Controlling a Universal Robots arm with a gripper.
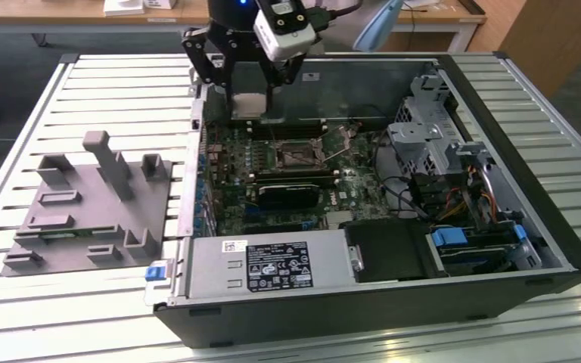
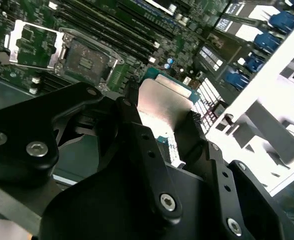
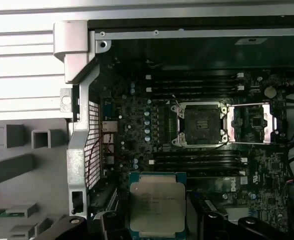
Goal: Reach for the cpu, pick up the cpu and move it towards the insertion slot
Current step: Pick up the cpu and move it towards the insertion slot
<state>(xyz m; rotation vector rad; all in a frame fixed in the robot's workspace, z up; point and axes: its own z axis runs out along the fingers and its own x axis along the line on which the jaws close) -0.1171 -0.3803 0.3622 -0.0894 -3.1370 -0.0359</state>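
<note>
— Black claw (image 2: 164,125), matte all over, built of thick angular plates.
— Round silver bolt heads (image 2: 37,148) sunk into the broad plate beside the fingers (image 2: 142,145)?
— Yes, and more down each finger link (image 2: 167,201).
— Ribbed, toothed edges along the inner finger faces.
— Above the claw, in the exterior view, a boxy white housing (image 1: 282,29) with a dark round lens face.
— Black frame (image 1: 209,53) below it, pierced with small holes.

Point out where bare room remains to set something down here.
Free: slatted table beyond the grey tray, and the strip along the near edge in front of the case. Crowded: inside the case, where the tool holds the cpu near the insertion slot.
</note>
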